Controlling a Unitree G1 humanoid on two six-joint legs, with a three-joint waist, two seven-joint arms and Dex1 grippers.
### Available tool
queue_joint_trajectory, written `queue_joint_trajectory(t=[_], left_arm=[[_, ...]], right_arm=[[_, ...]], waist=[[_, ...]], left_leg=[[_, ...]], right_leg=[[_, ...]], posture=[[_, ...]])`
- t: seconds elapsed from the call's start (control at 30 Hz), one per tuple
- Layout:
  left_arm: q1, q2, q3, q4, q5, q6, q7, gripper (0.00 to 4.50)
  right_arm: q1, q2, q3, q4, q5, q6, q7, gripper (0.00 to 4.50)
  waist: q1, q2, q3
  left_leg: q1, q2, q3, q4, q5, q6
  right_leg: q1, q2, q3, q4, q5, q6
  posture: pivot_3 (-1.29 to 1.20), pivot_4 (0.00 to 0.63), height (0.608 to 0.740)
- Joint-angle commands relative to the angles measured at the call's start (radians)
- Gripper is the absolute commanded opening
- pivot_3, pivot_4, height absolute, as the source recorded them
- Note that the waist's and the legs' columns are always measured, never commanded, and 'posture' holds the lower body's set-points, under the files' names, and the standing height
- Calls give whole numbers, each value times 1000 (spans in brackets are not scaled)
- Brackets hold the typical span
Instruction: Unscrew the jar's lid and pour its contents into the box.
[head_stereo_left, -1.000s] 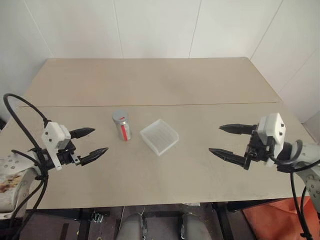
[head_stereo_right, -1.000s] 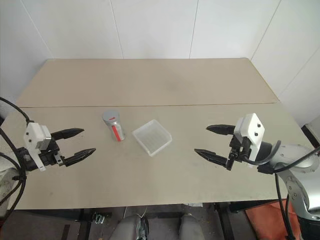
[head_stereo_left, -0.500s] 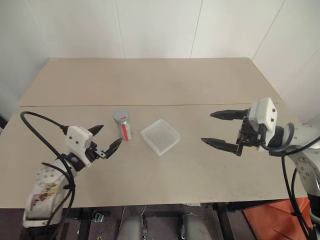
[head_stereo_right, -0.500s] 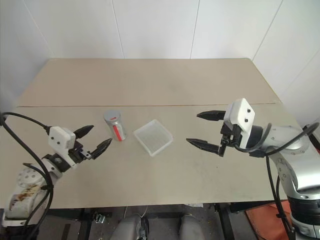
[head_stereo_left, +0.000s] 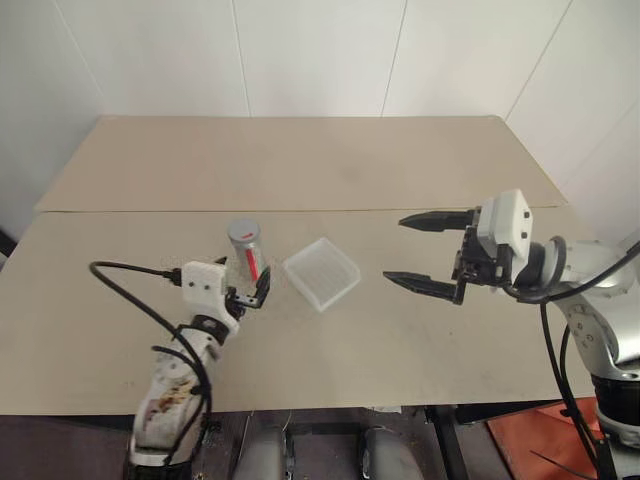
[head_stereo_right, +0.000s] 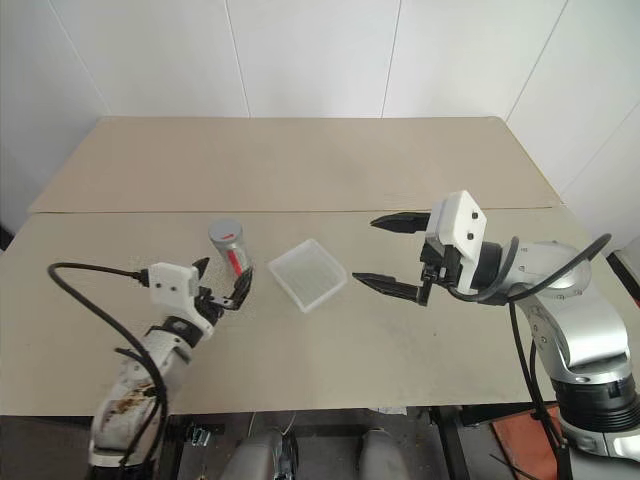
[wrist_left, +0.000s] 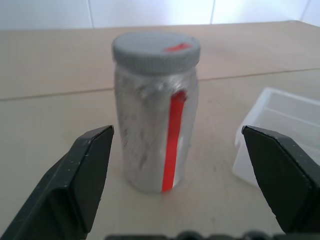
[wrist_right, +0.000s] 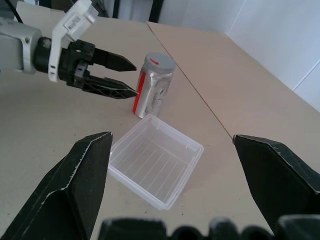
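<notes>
The jar (head_stereo_left: 246, 255) stands upright on the table, silvery-white with a red stripe, and the grey lid (wrist_left: 156, 47) is on it. Its contents are hidden by the body. My left gripper (head_stereo_left: 245, 283) is open and level, pointing at the jar from the near side. Its fingertips (wrist_left: 102, 137) stand apart, just short of the jar, touching nothing. The clear plastic box (head_stereo_left: 320, 272) lies beside the jar on its right. Further right of the box, my right gripper (head_stereo_left: 394, 248) hovers above the table, open wide and empty, pointing left.
The table (head_stereo_left: 300, 165) is two tan boards joined by a seam (head_stereo_left: 420, 208) running behind the jar and box. White walls stand behind it. A black cable (head_stereo_left: 130, 275) loops from my left arm over the table's near left.
My left arm has swung in from the far left and turned, so its open gripper now faces the jar. My right gripper moved left toward the box and rose slightly.
</notes>
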Motion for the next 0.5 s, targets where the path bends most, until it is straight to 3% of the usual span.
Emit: queue_joint_trajectory(t=[0.03,0.5], left_arm=[[-36,-26,-16,1,40,-28,44,4473],[-153,-113,-29,149,163,-89,184,4473]], right_arm=[[2,3,-27,-34,8,-35,-1,4500],[45,0,-61,-76,12,-49,-20,4500]], waist=[[-1,0,0],[0,0,0]], left_leg=[[0,0,0,0,0,0],[0,0,-1,0,0,0]], right_leg=[[0,0,0,0,0,0],[0,0,0,0,0,0]], posture=[[0,150,740],[0,150,740]])
